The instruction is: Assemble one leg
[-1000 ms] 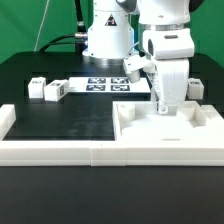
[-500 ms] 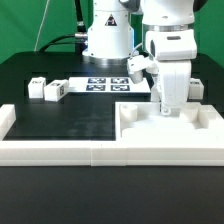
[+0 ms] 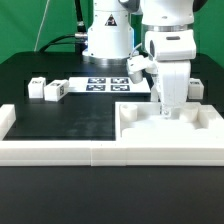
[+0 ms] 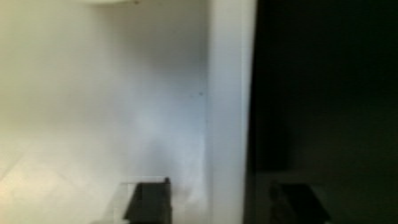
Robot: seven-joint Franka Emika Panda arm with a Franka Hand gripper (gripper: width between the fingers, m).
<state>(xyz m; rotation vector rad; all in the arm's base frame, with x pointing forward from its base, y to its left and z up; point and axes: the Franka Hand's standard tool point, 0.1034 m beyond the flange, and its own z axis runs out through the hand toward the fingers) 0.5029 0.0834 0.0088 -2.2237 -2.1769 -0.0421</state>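
Note:
My gripper (image 3: pixel 166 112) points straight down at the large white tabletop piece (image 3: pixel 140 128) on the exterior view's right. In the wrist view the gripper (image 4: pixel 221 202) has its two dark fingers (image 4: pixel 148 200) apart, one over the tabletop's white face (image 4: pixel 107 110) and one over the black table, with a bright white edge between them. It holds nothing that I can see. Two legs (image 3: pixel 37 89) (image 3: pixel 55 90) lie at the left. Another leg (image 3: pixel 198 88) stands at the right.
A white raised barrier (image 3: pixel 60 150) runs along the table's front and turns back round the tabletop. The marker board (image 3: pixel 108 85) lies in front of the robot's base (image 3: pixel 108 40). The table mat is black.
My gripper has shifted slightly toward the exterior view's right over the tabletop. The legs have not moved.

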